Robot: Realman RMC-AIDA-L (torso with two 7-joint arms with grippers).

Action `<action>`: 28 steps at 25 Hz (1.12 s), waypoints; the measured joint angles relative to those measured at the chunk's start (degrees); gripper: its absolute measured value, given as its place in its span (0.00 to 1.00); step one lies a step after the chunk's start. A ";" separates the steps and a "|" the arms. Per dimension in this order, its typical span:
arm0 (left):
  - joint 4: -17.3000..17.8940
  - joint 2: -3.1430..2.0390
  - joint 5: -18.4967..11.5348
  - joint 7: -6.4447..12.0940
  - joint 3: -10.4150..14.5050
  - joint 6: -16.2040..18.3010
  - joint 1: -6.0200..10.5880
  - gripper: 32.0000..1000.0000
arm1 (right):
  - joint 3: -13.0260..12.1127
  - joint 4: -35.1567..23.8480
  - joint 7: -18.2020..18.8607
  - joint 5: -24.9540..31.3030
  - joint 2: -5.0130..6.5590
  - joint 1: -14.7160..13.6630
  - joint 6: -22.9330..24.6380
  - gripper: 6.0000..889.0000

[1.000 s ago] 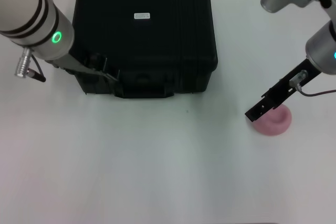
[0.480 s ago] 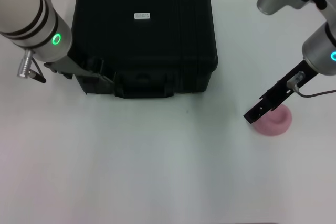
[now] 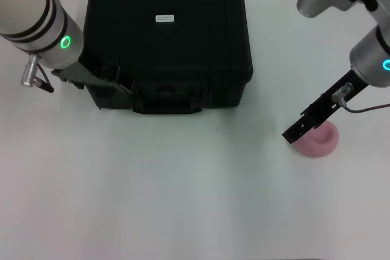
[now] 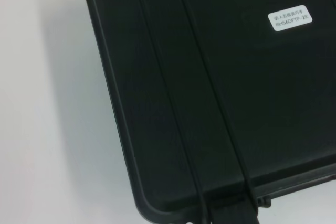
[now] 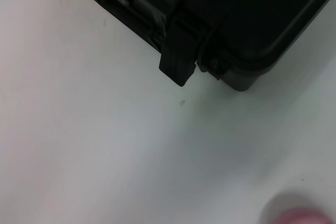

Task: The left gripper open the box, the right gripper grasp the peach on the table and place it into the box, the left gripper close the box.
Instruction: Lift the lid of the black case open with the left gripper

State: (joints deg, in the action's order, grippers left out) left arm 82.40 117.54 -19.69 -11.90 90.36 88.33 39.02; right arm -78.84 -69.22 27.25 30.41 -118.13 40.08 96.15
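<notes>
- Working at the box's [image 3: 167, 41] front left corner, the left gripper [image 3: 119, 80] is nearly fully open.
- Lid looks shut; opening, loading and closing all remain.
- Right gripper [image 3: 294, 132] hovers beside the peach [image 3: 320, 141], apparently not holding it.

1 black box [image 3: 167, 44], lid shut, with 1 white label [image 3: 164, 18], 1 front handle [image 3: 167, 98]. 1 pink peach [image 3: 318, 140]. 2 arms, 2 hands: left hand [image 3: 119, 83], right hand [image 3: 297, 131]. 1 white surface [image 3: 183, 199].
</notes>
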 joint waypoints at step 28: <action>-2.77 -0.10 0.08 0.80 0.00 -0.71 1.00 0.53 | 0.00 0.61 0.39 0.00 0.00 0.20 -0.09 0.93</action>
State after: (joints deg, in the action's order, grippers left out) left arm 79.62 117.44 -19.61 -11.09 90.35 87.62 40.02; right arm -78.84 -68.60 27.64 30.41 -118.13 40.28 96.06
